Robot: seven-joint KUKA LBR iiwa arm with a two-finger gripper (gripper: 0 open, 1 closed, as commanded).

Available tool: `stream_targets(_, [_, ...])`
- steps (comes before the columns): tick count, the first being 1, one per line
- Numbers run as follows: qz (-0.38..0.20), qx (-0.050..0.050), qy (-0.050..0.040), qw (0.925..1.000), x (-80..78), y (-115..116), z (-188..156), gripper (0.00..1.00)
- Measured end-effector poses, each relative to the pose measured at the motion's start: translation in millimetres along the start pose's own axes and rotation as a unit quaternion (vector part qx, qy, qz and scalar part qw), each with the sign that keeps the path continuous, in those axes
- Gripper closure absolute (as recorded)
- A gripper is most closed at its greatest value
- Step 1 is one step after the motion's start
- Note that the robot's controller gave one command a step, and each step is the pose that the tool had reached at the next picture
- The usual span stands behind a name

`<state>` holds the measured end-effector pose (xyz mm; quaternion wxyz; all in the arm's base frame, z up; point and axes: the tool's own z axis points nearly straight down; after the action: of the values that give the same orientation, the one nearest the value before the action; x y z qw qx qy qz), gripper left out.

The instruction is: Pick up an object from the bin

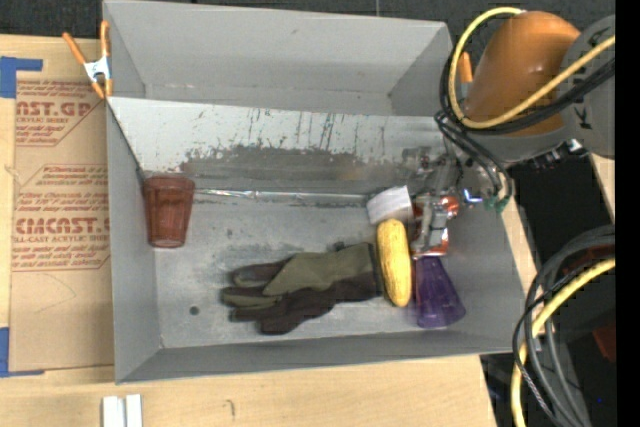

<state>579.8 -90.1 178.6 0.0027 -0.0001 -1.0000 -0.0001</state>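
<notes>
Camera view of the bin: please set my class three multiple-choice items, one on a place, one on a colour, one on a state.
1. Where in the bin is the reddish cup?
A. against the view's left wall
B. against the view's right wall
C. in the middle of the floor

2. What colour is the oblong thing at the glove's cuff?
A. blue
B. yellow
C. white

3. How is the dark glove placed?
A. hung over the rim
B. lying flat on the bin floor
C. stuffed into the cup

Key: 1 A, the cup is right by the left wall. 2 B, it is plainly yellow. 3 B, the glove is spread out on the floor, its fingers pointing left.
</notes>
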Motion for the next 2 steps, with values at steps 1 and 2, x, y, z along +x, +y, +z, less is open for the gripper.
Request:
stream_targets(1, [-0.001,0.0,-0.0038,1.0,-1.7,0,-5,0.0])
stream_targets(2, [-0.071,0.001,-0.0047,0.9975,19.2,38,41,0.0])
